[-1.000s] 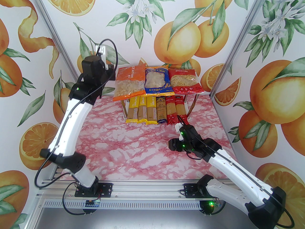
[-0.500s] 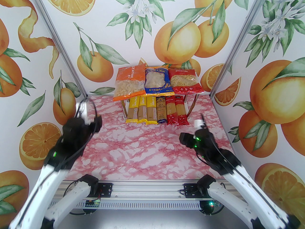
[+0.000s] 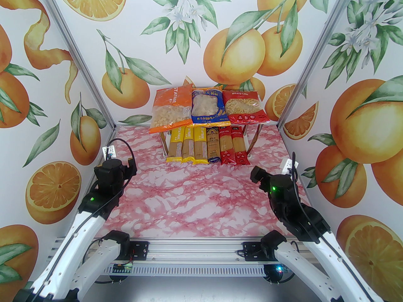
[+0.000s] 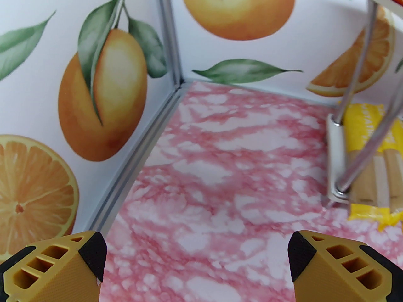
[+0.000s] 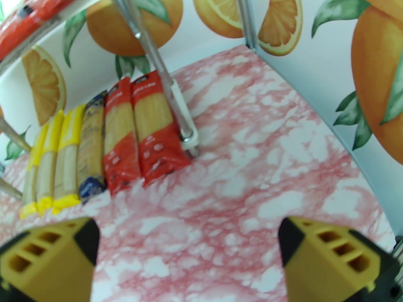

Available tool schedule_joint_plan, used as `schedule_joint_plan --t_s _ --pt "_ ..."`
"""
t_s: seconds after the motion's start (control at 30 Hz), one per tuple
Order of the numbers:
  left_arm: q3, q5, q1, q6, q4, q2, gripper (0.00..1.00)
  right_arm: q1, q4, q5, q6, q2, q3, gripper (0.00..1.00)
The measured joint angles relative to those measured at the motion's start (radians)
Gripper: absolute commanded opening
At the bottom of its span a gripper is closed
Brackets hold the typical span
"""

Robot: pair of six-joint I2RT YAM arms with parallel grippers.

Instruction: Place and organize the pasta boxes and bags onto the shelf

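The shelf stands at the back centre on chrome legs. Its top board carries an orange bag, a blue bag and a red bag side by side. The tabletop under the shelf holds a row of long packs: three yellow, one dark blue and two red. My left gripper is open and empty over the marble floor, left of the shelf. My right gripper is open and empty in front of the red packs.
Pink marble tabletop stretches between the arms and the shelf. Orange-print walls close in the left, back and right sides. The left arm sits near the left wall, the right arm near the right wall.
Both arms have pulled back from the shelf toward the near side, the left from the orange bag, the right from the red packs. Both grippers have opened wide.
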Motion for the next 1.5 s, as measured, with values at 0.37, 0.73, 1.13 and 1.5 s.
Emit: schedule_joint_plan --t_s 0.37,0.73,1.13,1.5 --pt "-0.314 0.008 0.073 0.067 0.573 0.189 1.0 -0.001 0.002 0.019 -0.002 -0.012 -0.027 1.0" --pt "-0.373 -0.028 0.077 0.147 1.048 0.545 1.0 -0.007 0.002 0.052 -0.034 0.005 -0.027 1.0" --pt "-0.357 0.154 0.074 0.27 1.289 0.765 1.0 -0.025 0.064 0.12 -0.105 0.035 -0.051 1.0" --pt "-0.353 0.312 0.07 0.337 1.399 0.848 1.0 -0.127 0.417 0.159 -0.234 0.066 -0.281 1.0"
